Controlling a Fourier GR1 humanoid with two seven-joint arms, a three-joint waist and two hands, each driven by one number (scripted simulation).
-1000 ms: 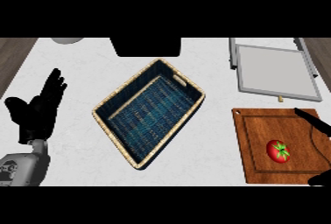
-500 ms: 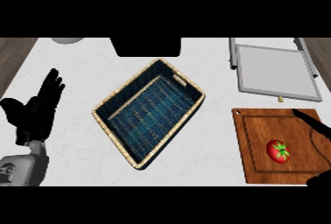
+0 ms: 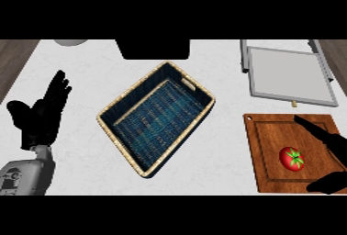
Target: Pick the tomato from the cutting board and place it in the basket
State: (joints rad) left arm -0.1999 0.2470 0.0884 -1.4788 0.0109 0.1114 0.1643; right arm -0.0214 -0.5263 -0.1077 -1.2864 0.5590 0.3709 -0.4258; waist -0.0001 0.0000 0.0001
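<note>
Reach step under way. Right hand (image 3: 324,136) spread wide, fingers and thumb flanking tomato (image 3: 292,158), nothing held. Tomato sits on cutting board (image 3: 264,137). Next: close in, curl round, lift toward basket (image 3: 156,117). Left hand (image 3: 42,114) open, resting at left.

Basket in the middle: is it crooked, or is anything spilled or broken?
Yes, the basket sits skewed, diagonal on the counter, while the cutting board lies square. It is empty and looks undamaged. The tomato rests on the board; nothing is spilled.

Bright, even light falls across the pale counter (image 3: 224,59).
</note>
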